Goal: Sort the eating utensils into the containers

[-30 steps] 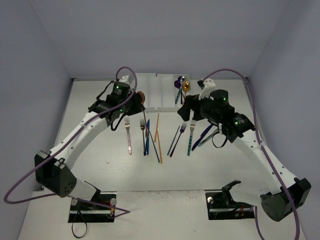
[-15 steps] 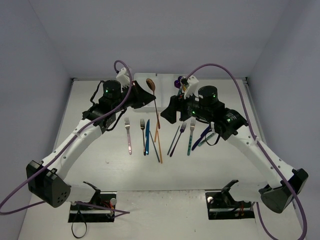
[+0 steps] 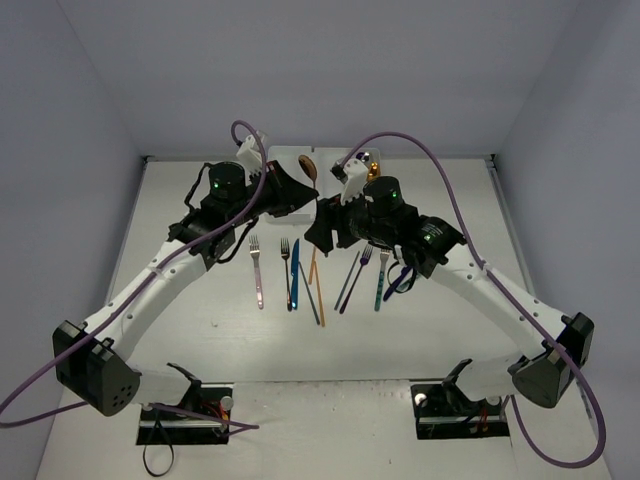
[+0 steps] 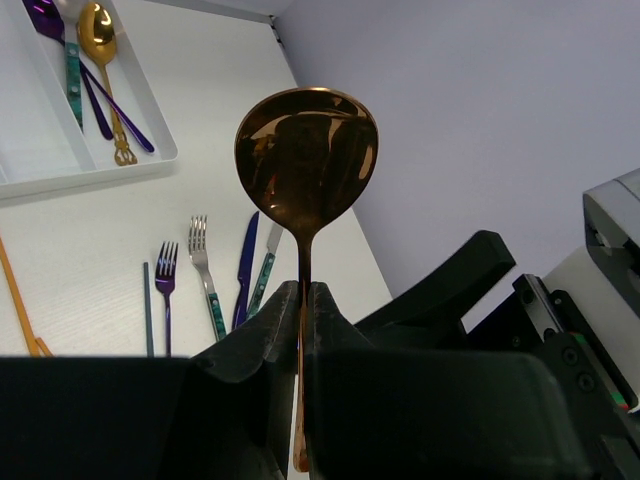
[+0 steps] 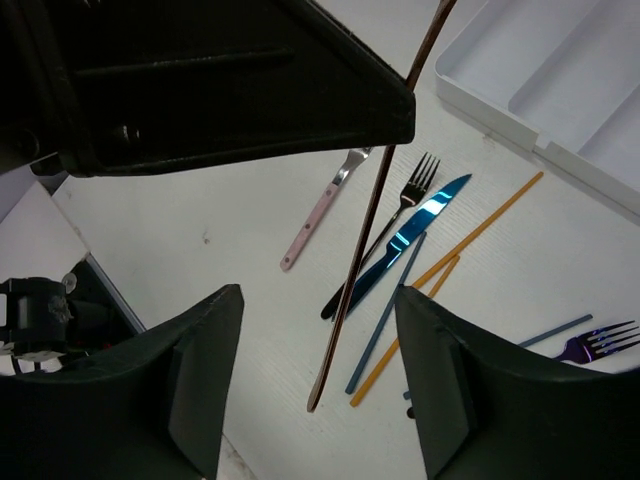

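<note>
— Spoons first: how many are off the table?
— One. A copper spoon [image 4: 306,160] stands bowl-up in the left gripper [image 4: 304,295], whose fingers pinch tight on its thin handle. In the overhead view it sits at upper centre, just before the white tray [image 4: 90,175].
— And the right gripper [image 5: 318,300]?
— Fingers spread wide, holding nothing. The copper handle slants down across its view between them; whether it is level with them I cannot tell.
— Count the table.
— Four forks: a pink-handled fork [image 5: 322,212] and a dark fork [image 5: 405,207] left of centre, a purple fork [image 4: 166,290] and a teal-handled fork [image 4: 204,270] right of centre. Three knives: a blue knife [image 5: 415,235] just beside the dark fork, a second blue knife [image 4: 245,265] and a teal-handled knife [image 4: 263,280] side by side. Two orange chopsticks [image 5: 480,228], two grey chopsticks [image 5: 387,315].
— In the tray?
— At upper left of the left wrist view, one end compartment holds a gold spoon [image 4: 98,22], a purple spoon [image 4: 42,14] and a teal-handled piece [image 4: 72,70]; they overlap, so three is all I can count for certain
</note>
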Controlling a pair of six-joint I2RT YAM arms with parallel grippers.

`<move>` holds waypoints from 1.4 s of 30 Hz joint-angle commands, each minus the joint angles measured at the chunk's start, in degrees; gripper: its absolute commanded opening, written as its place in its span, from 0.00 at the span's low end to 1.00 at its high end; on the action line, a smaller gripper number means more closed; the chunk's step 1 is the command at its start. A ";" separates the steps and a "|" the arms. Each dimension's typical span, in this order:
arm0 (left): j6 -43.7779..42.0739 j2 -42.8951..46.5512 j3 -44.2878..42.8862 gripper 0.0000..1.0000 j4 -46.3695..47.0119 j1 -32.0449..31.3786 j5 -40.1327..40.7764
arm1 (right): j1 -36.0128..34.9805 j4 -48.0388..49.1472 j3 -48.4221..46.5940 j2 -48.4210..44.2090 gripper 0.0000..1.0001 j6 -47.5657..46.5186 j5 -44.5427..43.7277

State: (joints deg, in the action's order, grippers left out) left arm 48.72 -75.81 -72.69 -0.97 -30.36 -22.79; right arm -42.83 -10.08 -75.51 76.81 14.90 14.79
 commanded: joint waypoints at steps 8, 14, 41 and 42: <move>-0.12 2.50 0.18 0.00 4.92 -0.31 1.78 | -0.58 4.90 -3.23 1.07 0.07 -0.68 -6.06; -2.12 1.74 -0.32 0.23 2.52 -0.25 3.50 | 0.03 4.81 -2.69 1.57 0.00 -0.64 -11.02; -16.49 8.71 6.46 0.76 -40.62 5.06 26.19 | 24.04 4.72 -29.79 42.97 0.00 -4.50 -16.51; -16.34 9.31 7.42 0.76 -40.83 5.17 25.86 | 24.68 4.70 -31.99 45.38 0.00 -4.23 -15.98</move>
State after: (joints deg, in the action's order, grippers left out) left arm 33.12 -69.66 -66.88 -39.27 -25.66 2.98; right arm -21.11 -7.92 -99.54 116.18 11.02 -0.61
